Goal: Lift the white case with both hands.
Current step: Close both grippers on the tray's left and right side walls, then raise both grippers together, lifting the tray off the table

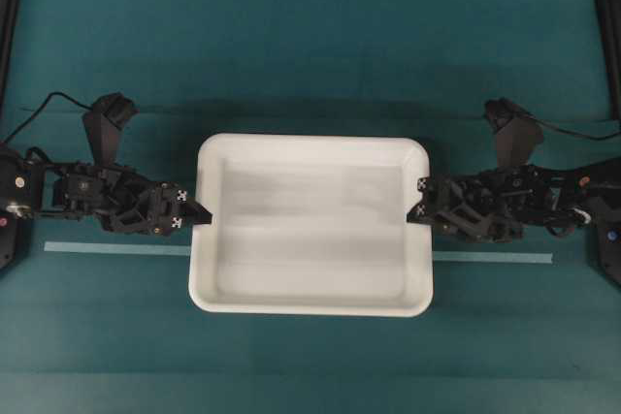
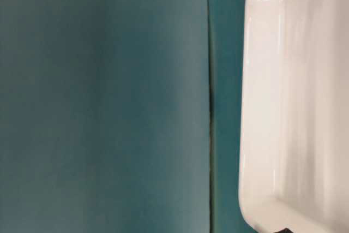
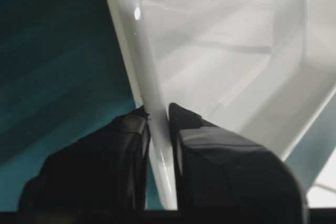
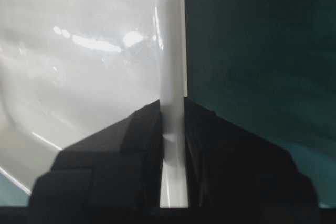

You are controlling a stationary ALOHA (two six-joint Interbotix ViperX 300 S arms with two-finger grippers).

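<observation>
While the white case [image 1: 310, 225] rests flat at the middle of the teal table cover [image 1: 310, 65], across a pale tape strip [image 1: 116, 248], the following is recorded from left to right

Item 1, left gripper [image 1: 201, 212]: jaws are clamped on the left rim of the case, one finger outside the wall and one inside, as is confirmed in the left wrist view [image 3: 160, 129]

Item 2, white case: a wide shallow tray, empty, with rounded corners and a raised rim; its glossy plastic is judged light and fairly stiff but slippery, and some flex across the long span is to be expected. The thin rim at mid-side is judged the only practical hold, the body being far wider than either gripper. An even, level raise from both ends is called for, as a tilt could let the wall slide from a pinch

Item 3, right gripper [image 1: 413, 210]: jaws are closed on the right rim, the wall being pinched between them in the right wrist view [image 4: 173, 129]
</observation>
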